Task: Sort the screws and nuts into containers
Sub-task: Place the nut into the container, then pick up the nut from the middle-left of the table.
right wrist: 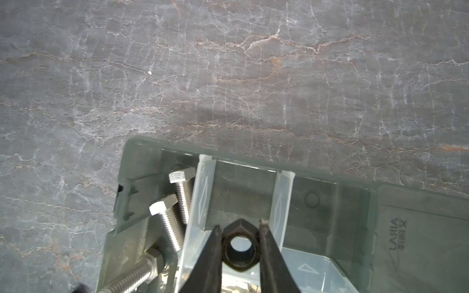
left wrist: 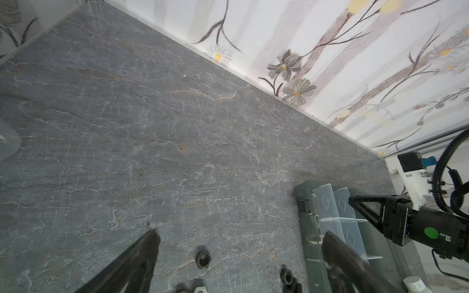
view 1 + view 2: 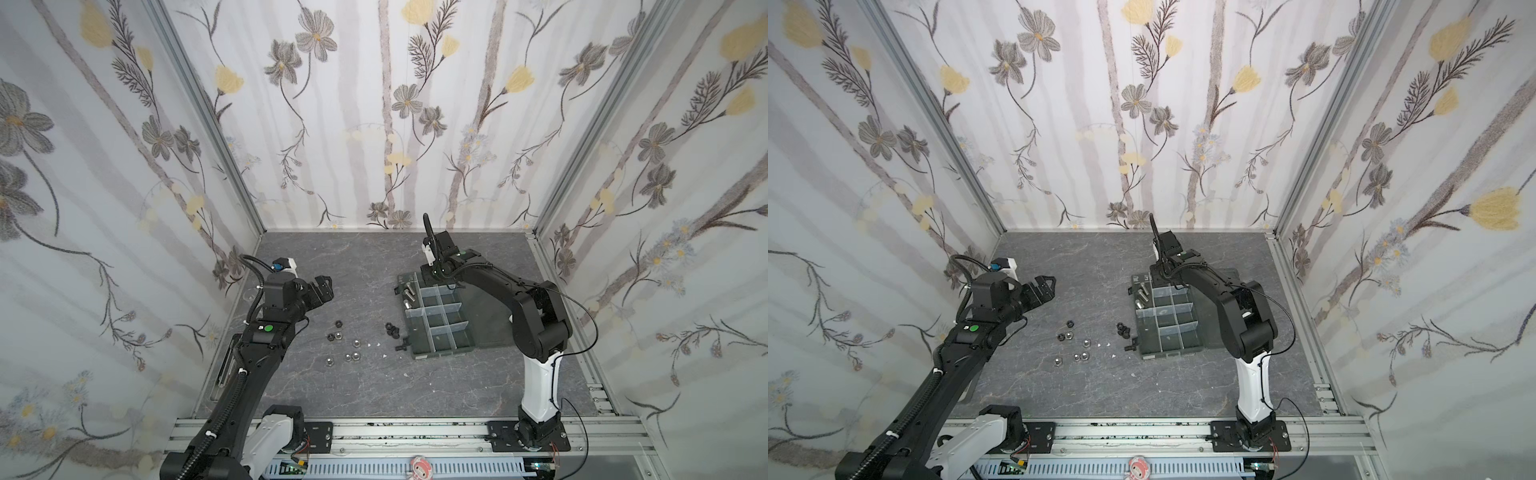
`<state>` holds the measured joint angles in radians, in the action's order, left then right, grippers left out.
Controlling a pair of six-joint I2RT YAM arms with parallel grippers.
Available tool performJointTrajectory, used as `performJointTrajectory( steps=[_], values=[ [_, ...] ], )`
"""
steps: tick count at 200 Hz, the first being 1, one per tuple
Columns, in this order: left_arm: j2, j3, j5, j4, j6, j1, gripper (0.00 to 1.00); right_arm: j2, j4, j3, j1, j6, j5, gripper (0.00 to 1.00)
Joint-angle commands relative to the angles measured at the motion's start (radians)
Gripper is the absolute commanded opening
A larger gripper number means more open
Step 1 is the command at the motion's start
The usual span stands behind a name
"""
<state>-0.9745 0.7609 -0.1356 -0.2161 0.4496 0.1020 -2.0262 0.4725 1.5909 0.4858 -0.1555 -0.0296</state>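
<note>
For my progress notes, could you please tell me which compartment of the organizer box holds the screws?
The far corner compartment on the loose nuts' side: three screws lie in it; the other visible compartments hold none.

Both top views look steeply down from high above the front rail (image 3: 415,432) onto the whole grey table (image 3: 374,386), side by side and nearly alike. The left wrist camera peers low across the table toward the back wall (image 2: 330,38), between the spread fingers of the left gripper (image 2: 239,234), sharing the organizer box (image 2: 303,192) and right gripper (image 2: 352,200) with them. The right wrist camera hangs close over that box's far corner, a black nut (image 1: 238,228) pinched between the gripper's fingers.
</note>
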Motion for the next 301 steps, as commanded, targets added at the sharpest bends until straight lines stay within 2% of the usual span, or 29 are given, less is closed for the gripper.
performJointTrajectory(
  steps=[1,38,78,128,171,242,264,301],
  values=[
    [-0.005,-0.002,-0.004,0.027,-0.005,0.0,1.0,-0.011,-0.02,0.014,0.0,0.007,0.002,0.29],
    [-0.017,0.001,0.002,0.016,-0.008,-0.001,1.0,-0.017,-0.022,0.013,0.0,0.009,0.01,0.46],
    [-0.052,0.018,0.027,-0.02,-0.017,0.003,1.0,0.011,-0.031,0.002,0.0,0.007,0.011,0.53],
    [-0.162,0.066,0.127,-0.115,0.021,0.034,1.0,0.165,-0.112,-0.117,0.002,-0.023,0.033,0.54],
    [-0.275,0.126,0.18,-0.207,-0.048,0.111,1.0,0.313,-0.182,-0.261,0.015,-0.051,0.06,0.52],
    [-0.424,0.189,0.174,-0.361,-0.122,0.151,0.81,0.572,-0.374,-0.572,0.039,-0.136,0.112,0.5],
    [-0.47,0.187,0.21,-0.385,-0.132,0.174,0.75,0.624,-0.403,-0.619,0.038,-0.143,0.127,0.49],
    [-0.515,0.186,0.207,-0.385,-0.134,0.19,0.68,0.651,-0.424,-0.639,0.04,-0.144,0.143,0.48]
  ],
)
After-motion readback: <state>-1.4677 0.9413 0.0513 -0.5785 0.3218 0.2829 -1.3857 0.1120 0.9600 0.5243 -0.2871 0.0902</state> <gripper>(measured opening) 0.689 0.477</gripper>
